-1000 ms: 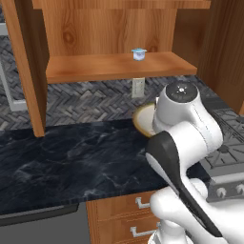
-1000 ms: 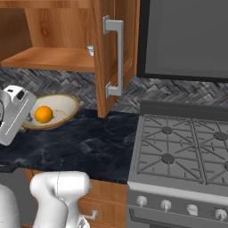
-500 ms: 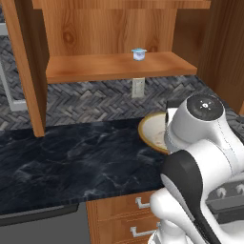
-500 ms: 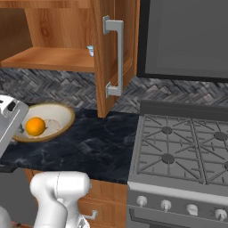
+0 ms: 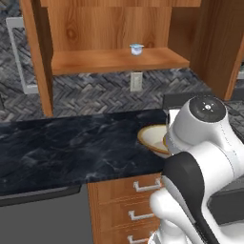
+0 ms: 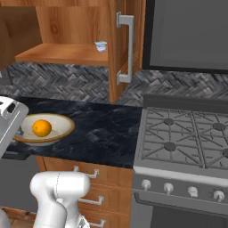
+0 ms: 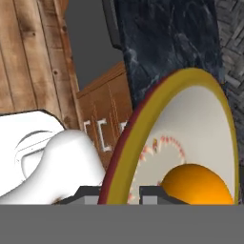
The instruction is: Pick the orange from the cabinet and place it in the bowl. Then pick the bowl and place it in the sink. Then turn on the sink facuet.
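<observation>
The bowl (image 6: 53, 133), tan-rimmed and cream inside, hangs over the front edge of the dark marble counter (image 6: 102, 129) with the orange (image 6: 42, 128) lying in it. My gripper (image 7: 119, 194) is shut on the bowl's rim (image 7: 143, 119), and the orange (image 7: 198, 183) sits just beyond the finger tips. At the left edge of the right base view my hand (image 6: 8, 122) meets the bowl's left side. In the left base view the bowl (image 5: 151, 137) peeks out from behind my arm. The wooden cabinet's shelf (image 5: 119, 61) lies above and behind. The sink and faucet are out of view.
A small white cup with a blue lid (image 5: 137, 49) stands on the cabinet shelf. The open cabinet door with a silver handle (image 6: 127, 49) juts out over the counter. A gas stove (image 6: 187, 133) lies to the right, and drawers (image 5: 138, 200) sit below the counter.
The bowl, with the orange in it, has come away from the back wall toward the counter's front edge, carried in my gripper as the arm drew back toward the base.
</observation>
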Motion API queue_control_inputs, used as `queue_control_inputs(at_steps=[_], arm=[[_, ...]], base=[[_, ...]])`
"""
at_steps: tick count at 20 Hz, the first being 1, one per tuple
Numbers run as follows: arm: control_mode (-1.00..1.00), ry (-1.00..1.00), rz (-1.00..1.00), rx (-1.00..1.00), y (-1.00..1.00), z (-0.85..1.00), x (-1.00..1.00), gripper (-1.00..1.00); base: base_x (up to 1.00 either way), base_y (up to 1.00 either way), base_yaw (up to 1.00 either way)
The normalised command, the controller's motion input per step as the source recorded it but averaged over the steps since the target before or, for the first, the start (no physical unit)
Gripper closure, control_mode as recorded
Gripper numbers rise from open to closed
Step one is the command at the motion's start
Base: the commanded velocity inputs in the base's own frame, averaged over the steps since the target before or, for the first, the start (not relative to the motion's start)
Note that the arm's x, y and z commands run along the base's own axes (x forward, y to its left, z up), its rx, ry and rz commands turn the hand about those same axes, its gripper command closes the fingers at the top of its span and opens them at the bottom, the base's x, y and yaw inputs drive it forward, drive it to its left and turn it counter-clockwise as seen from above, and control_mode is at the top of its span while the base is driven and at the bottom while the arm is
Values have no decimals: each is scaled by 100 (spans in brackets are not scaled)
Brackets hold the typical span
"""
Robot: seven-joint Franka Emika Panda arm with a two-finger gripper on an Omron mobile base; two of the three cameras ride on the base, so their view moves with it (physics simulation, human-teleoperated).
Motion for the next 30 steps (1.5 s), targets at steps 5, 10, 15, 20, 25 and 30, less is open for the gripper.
queue_control_inputs(at_steps=[5,10,15,20,25,30], arm=[[100,0,0,0,0,0,0,100],[100,0,0,0,0,0,0,100],[100,0,0,0,0,0,0,100],[100,0,0,0,0,0,0,100],[100,0,0,0,0,0,0,100],[100,0,0,0,0,0,0,100]], base=[[-79,81,2],[-20,100,4],[3,100,11],[19,100,5],[33,100,0],[38,100,0]])
